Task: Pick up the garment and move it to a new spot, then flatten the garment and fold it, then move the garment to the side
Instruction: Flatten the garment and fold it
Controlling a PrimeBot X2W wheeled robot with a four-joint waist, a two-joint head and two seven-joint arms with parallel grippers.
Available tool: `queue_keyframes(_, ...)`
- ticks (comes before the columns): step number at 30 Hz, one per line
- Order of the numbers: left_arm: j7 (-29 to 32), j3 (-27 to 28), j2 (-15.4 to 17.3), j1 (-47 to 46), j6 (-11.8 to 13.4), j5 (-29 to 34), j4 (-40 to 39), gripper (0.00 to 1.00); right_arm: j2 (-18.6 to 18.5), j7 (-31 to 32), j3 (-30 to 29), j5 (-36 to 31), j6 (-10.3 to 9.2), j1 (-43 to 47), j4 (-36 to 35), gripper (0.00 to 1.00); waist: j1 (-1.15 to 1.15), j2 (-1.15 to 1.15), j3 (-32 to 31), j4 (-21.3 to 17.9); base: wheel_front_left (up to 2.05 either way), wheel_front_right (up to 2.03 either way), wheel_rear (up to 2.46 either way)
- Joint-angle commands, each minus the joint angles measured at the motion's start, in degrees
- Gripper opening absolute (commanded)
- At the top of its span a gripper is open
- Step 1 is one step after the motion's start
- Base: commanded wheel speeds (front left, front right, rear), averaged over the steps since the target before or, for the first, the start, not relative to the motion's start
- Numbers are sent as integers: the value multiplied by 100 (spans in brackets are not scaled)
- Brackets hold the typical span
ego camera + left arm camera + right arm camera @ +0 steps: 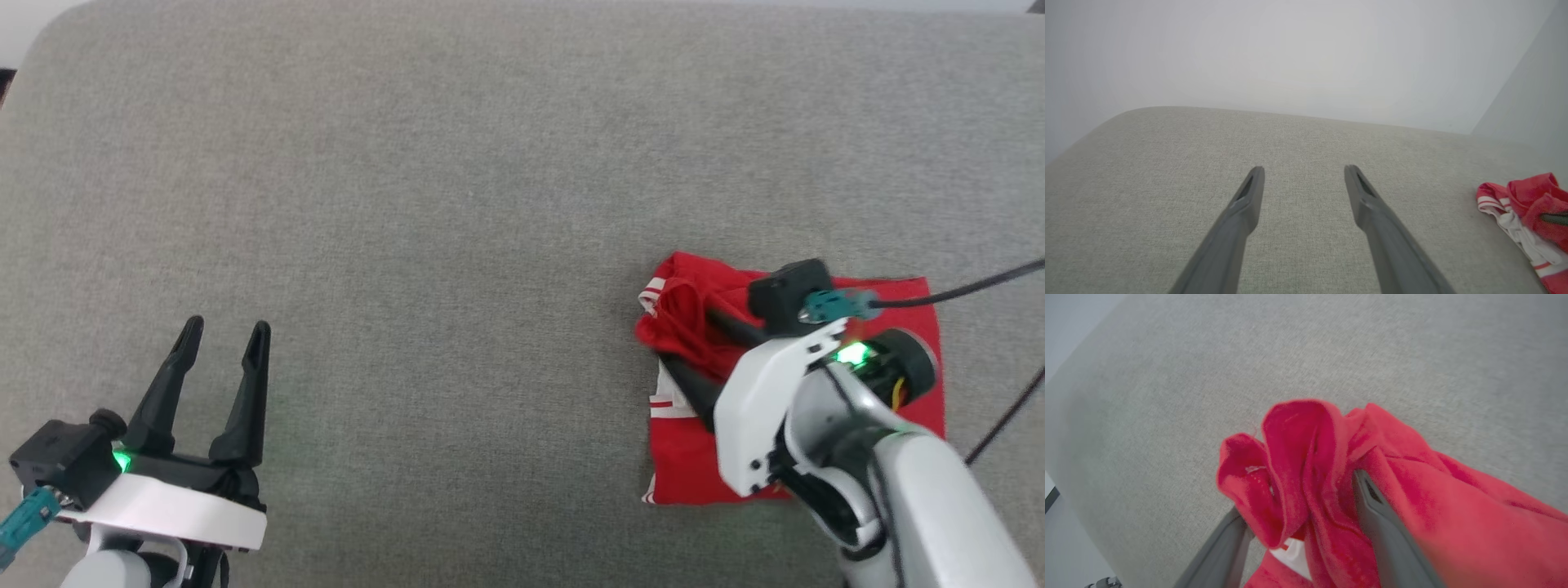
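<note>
The garment lies roughly folded into a red square at the right of the grey cushioned surface, with white striped trim along its left edge. Its upper left part is bunched up. My right gripper is over that bunch, its fingers spread open, and a raised red fold stands loosely between them. One finger shows beside the fold; the other is partly hidden by cloth. My left gripper rests open and empty at the lower left, far from the garment.
The grey fabric surface stretches wide to the left of and beyond the garment. A pale wall rises behind its far edge. A black cable runs from my right wrist off to the right.
</note>
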Motion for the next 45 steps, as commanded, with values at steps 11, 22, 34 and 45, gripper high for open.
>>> queue_keyframes(11, -25, -77, -37, 213, 13, -83, 143, 100, -393, -1035, -1015, 175, -5, 183, -91, 100, 0, 0, -440, -237, 0, 0, 0)
queue_keyframes(22, -25, 17, -122, 335, 13, -136, 413, 100, -332, -3743, -1659, -444, -5, 556, 1247, 100, 0, 0, -885, -293, 0, 0, 0)
queue_keyframes(34, -25, 216, -141, 737, 13, 87, 300, 100, 123, -4883, -2221, -741, -5, 1381, 983, 100, 0, 0, -1181, -300, 0, 0, 0)
queue_keyframes(45, -25, 624, -195, 1378, 14, 232, -161, 100, 341, -4722, -2578, -789, -5, 1957, 112, 100, 0, 0, -1161, -338, 0, 0, 0)
